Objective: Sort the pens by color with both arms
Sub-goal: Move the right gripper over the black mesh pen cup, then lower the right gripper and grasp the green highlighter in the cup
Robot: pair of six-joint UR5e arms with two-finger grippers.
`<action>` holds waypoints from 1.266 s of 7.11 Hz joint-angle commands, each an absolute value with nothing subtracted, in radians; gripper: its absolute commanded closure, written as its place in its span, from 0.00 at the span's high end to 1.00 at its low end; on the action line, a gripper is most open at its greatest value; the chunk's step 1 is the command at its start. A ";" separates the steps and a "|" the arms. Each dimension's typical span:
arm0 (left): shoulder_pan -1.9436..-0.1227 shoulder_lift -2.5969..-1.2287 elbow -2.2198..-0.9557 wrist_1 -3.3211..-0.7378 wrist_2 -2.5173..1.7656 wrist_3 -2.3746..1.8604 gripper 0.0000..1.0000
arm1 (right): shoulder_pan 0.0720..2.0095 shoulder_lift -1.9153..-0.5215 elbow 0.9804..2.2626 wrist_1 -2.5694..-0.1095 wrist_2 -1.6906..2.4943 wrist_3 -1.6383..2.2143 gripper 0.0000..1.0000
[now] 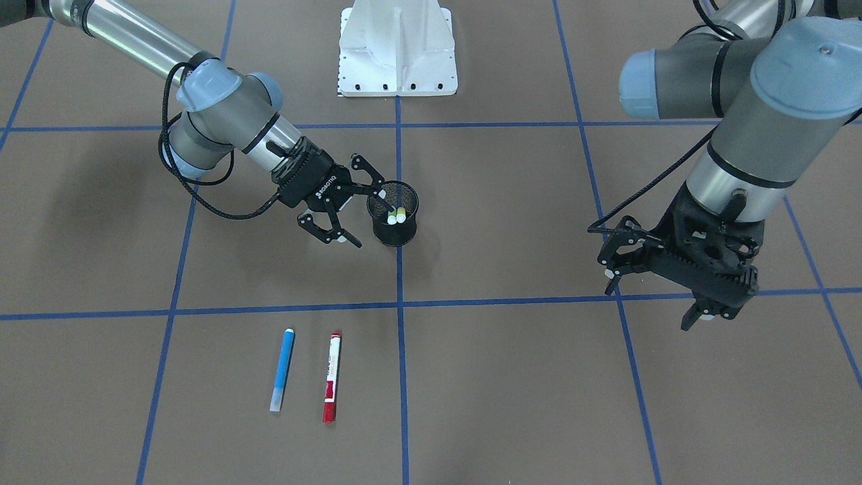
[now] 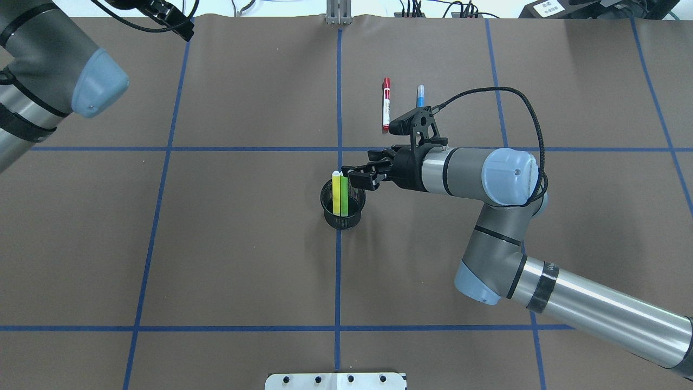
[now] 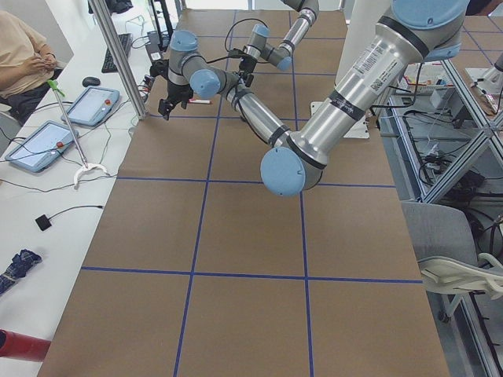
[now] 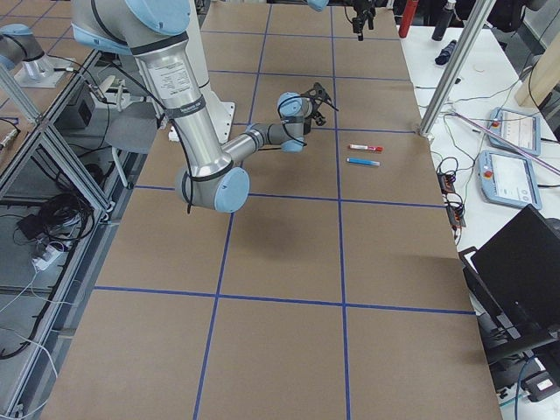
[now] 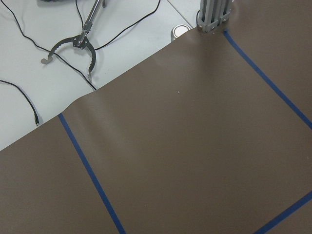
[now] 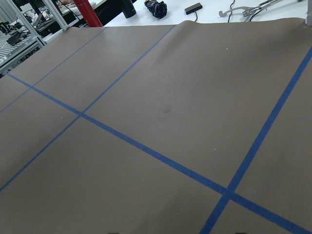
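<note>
Near the middle of the front-facing view, the black mesh cup (image 1: 396, 232) stands upright on the brown table (image 1: 512, 377), right on a blue tape line. The yellow pen (image 2: 336, 192) and the green pen (image 2: 344, 197) lean side by side inside it, their ends above the rim. The right gripper (image 1: 372, 221) hangs just left of the cup in that view. Its fingers are spread apart and hold nothing, and the upper finger reaches over the cup's rim. Lower left in the same view, the blue pen (image 1: 283, 369) and the red-capped white pen (image 1: 331, 377) lie flat on the table, nearly parallel, near each other but not touching, and well apart from the cup. At the right side, the left gripper (image 1: 654, 296) hovers above bare table with its fingers spread and nothing between them, far from all four pens.
</note>
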State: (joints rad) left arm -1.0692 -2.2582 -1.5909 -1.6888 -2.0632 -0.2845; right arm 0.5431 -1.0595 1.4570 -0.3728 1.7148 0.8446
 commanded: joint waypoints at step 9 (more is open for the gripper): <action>-1.066 -2.241 -1.594 -1.697 -2.063 -0.301 1.00 | 0.482 -1.051 1.460 -0.374 1.620 0.805 0.50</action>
State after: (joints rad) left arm -1.0667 -2.2414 -1.5938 -1.6960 -2.0632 -0.2986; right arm 0.4824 -1.0510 1.4586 -0.3743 1.6208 0.8055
